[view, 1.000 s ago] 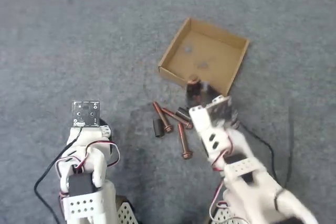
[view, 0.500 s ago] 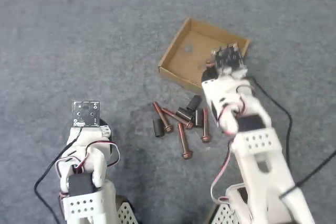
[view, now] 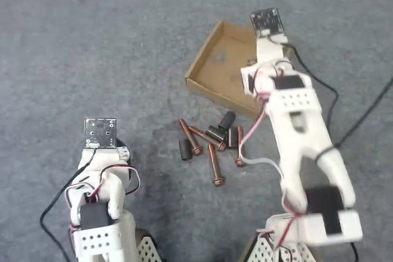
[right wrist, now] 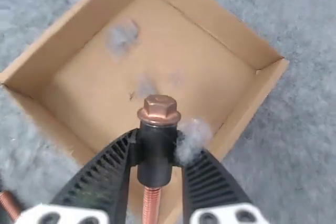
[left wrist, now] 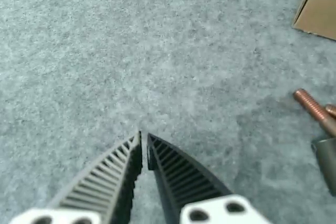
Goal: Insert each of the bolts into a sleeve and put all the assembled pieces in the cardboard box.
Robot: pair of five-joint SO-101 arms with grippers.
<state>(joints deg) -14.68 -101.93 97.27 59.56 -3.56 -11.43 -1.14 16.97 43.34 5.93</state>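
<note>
- Right wrist view: the right gripper (right wrist: 156, 148) is clamped on a black sleeve (right wrist: 155, 153) with a copper-coloured bolt (right wrist: 159, 111) through it, head uppermost. The piece is held over the floor of the cardboard box (right wrist: 215, 24).
- Handling, as judged: the piece is small, rigid and dense for its size, with nothing fragile. The bolt head sits on the sleeve's top rim, so an upright hold on the sleeve carries both. Tipped over, the bolt could slide out if the fit is loose. The ribbed pads on the sleeve's middle look the soundest hold.
- Left wrist view: the left gripper (left wrist: 144, 140) is closed with nothing between its fingers, over the grey mat (left wrist: 157, 51), well apart from the box.
- High view: loose bolts (view: 215, 165) and loose sleeves (view: 185, 150) lie clustered just beside the box's near wall.
- Obscured:
  - the right arm (view: 295, 115) covers the held piece and part of the box in the high view;
  - the bolt's lower shank is cut off in the right wrist view;
  - pale smudges (right wrist: 122, 35) on the box floor cannot be identified;
  - overlap in the cluster leaves the count uncertain.
</note>
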